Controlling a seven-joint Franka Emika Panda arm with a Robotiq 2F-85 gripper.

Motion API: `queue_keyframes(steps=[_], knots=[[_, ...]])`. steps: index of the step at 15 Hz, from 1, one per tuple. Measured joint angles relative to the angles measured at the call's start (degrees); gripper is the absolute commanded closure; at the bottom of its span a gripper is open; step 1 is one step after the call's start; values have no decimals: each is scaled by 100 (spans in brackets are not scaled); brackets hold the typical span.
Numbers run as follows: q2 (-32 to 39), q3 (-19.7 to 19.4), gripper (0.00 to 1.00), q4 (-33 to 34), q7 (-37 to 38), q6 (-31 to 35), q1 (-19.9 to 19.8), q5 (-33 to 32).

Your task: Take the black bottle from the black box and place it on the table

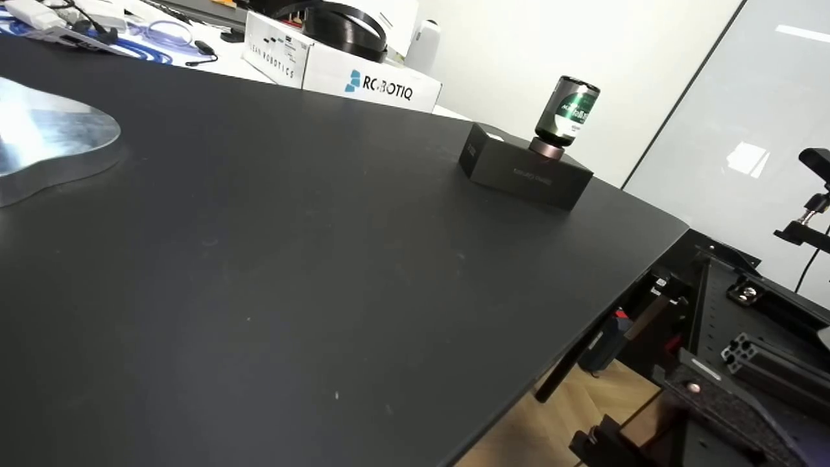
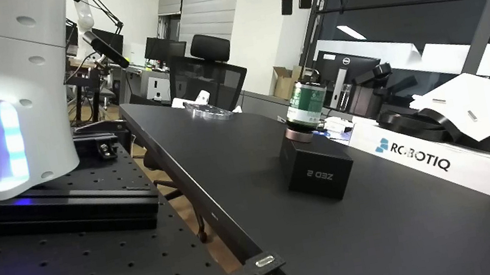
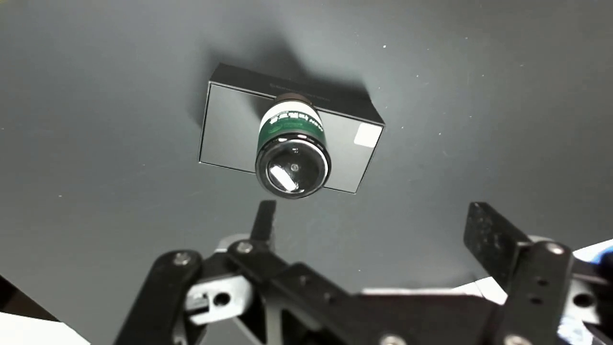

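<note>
The black bottle (image 1: 569, 111) stands upside down on its copper-coloured cap on top of the black box (image 1: 525, 175). It has a green and white label. Bottle (image 2: 304, 105) and box (image 2: 317, 170) also show in an exterior view. The box lies on the black table (image 1: 292, 292). In the wrist view the bottle (image 3: 293, 158) shows base-first, over the middle of the box (image 3: 225, 129). My gripper (image 3: 371, 206) is open and empty, with the bottle ahead of the left-hand finger in the picture. In an exterior view the gripper (image 2: 297, 2) hangs high above bottle and box, apart from them.
A white Robotiq box (image 2: 428, 161) stands beyond the table edge, with black items on it; it also shows in an exterior view (image 1: 373, 81). A clear plastic piece (image 2: 208, 111) lies at the table's far end. The same shiny piece (image 1: 58, 133) is at a picture's edge. The robot base (image 2: 9, 97) stands beside the table.
</note>
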Motion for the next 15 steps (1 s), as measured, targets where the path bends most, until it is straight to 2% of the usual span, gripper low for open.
queue_keyframes(steps=[4,7,15], knots=[[905,134,0,600,823,-216,-326,-666],[1399,94,0,959,1249,-493,-419,-1070],[2309,-422,0,1240,1334,-249,-130,-900]])
